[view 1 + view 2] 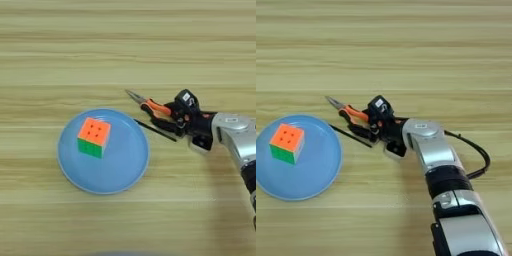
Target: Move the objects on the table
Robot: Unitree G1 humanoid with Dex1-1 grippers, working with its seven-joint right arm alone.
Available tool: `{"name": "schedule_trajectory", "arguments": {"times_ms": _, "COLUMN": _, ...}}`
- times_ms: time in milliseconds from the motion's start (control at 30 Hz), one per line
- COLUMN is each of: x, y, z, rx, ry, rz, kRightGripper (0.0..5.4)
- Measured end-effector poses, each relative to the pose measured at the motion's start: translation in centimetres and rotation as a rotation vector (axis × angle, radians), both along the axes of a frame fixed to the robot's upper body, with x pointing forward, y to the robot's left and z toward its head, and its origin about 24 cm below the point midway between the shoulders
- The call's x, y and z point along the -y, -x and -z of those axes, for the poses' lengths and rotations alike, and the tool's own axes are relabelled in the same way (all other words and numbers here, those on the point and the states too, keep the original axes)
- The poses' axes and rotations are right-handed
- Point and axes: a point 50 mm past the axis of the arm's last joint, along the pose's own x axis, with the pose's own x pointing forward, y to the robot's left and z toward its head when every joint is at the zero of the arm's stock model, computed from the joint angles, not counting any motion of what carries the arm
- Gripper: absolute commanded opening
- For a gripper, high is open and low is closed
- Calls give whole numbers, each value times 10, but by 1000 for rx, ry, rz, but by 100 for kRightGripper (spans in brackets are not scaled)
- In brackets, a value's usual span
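a blue plate (70,170) is seen at about 7 o'clock on the table (125,45), and one thing is held in it: an orange-and-green puzzle cube (93,137), set in the plate's upper left part, well inside the rim.

the pliers (150,105) are found just off the plate's rim at 2 o'clock, lying on the wood with the metal nose pointed toward 10 o'clock and the orange-and-black handles toward 4 o'clock. a thin black stick (155,130) is laid on the table just below them, slanting from beside the plate's rim toward 4 o'clock.

the right gripper (176,116) is brought in from 4 o'clock on the silver forearm (428,145), and its black fingers are placed at the pliers' handles; whether the handles are clamped or the fingers are parted cannot be told. a small white-sided cube (201,143) is seen just beneath the wrist, at 5 o'clock from the pliers.
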Motion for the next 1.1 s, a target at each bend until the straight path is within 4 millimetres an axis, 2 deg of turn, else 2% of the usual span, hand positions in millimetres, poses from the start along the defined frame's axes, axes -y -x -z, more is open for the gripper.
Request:
{"name": "schedule_trajectory", "arguments": {"times_ms": 267, "x": -1, "y": -1, "z": 3, "rx": -2, "ry": 0, "rz": 0, "kRightGripper": 477}}
{"name": "schedule_trajectory", "arguments": {"times_ms": 400, "x": -2, "y": -3, "z": -5, "rx": 34, "ry": -13, "rz": -5, "kRightGripper": 518}}
{"name": "schedule_trajectory", "arguments": {"times_ms": 467, "x": -4, "y": -6, "z": -20, "rx": 103, "ry": -46, "rz": -7, "kRightGripper": 539}}
{"name": "schedule_trajectory", "arguments": {"times_ms": 800, "x": -6, "y": -6, "z": -65, "rx": 285, "ry": -127, "rz": -22, "kRightGripper": 539}}
{"name": "schedule_trajectory", "arguments": {"times_ms": 933, "x": 10, "y": 0, "z": -77, "rx": 333, "ry": -158, "rz": 2, "kRightGripper": 539}}
{"name": "schedule_trajectory", "arguments": {"times_ms": 1100, "x": 26, "y": 10, "z": -80, "rx": 343, "ry": -193, "rz": 26, "kRightGripper": 539}}
